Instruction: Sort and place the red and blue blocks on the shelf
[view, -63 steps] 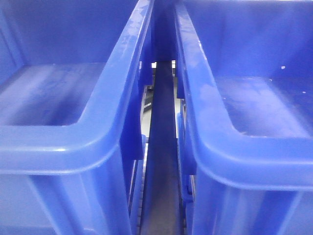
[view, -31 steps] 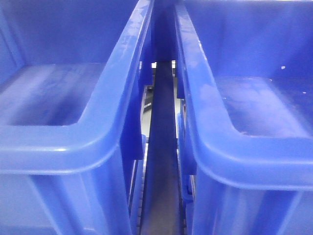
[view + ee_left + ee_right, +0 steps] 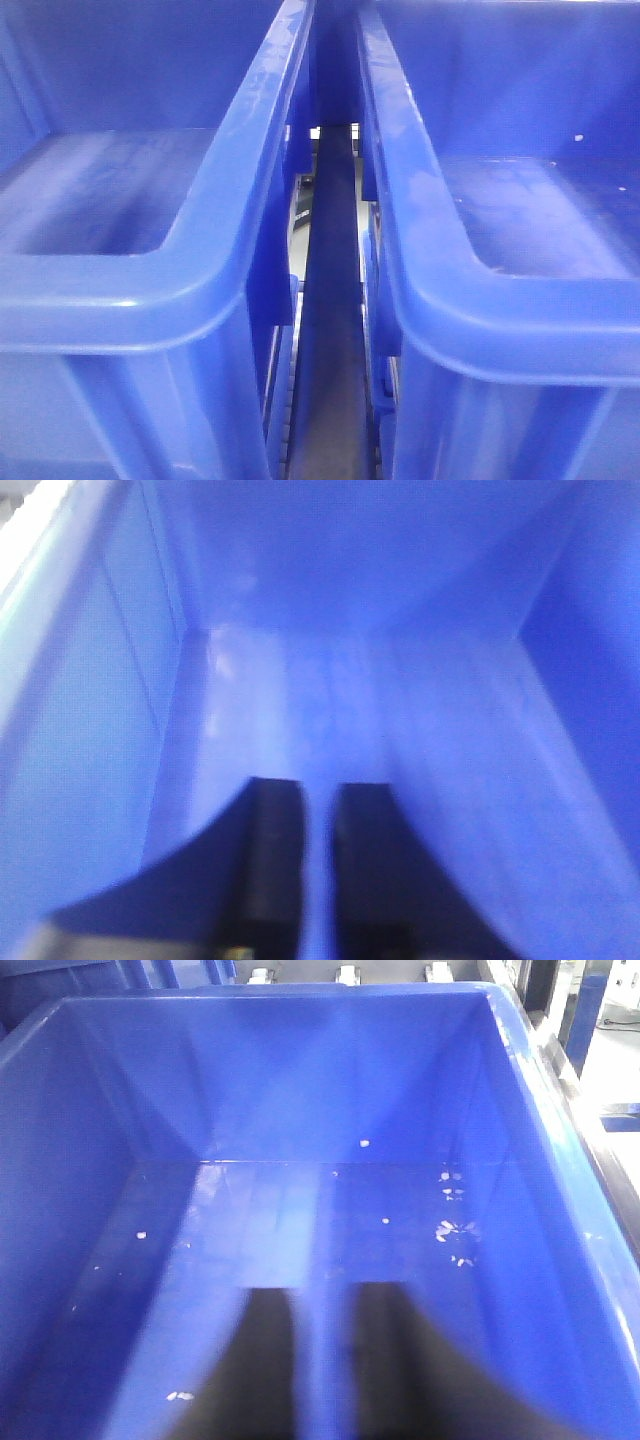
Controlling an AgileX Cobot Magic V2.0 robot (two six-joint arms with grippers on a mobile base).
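Neither the red block nor the blue block shows in any view. In the left wrist view my left gripper [image 3: 318, 785] hangs inside a blue bin [image 3: 110, 730], its two dark fingers a narrow slit apart with only the bin floor between them. In the right wrist view my right gripper [image 3: 318, 1288] sits low inside another blue bin [image 3: 270, 1005]. It is open a finger's width and holds nothing. Neither gripper appears in the front view.
The front view is filled by two large blue bins side by side, left [image 3: 150, 290] and right [image 3: 500, 320], with a dark narrow gap [image 3: 330, 300] between them. White specks [image 3: 450, 1230] lie on the floor of the bin in the right wrist view. Bin walls stand close around both grippers.
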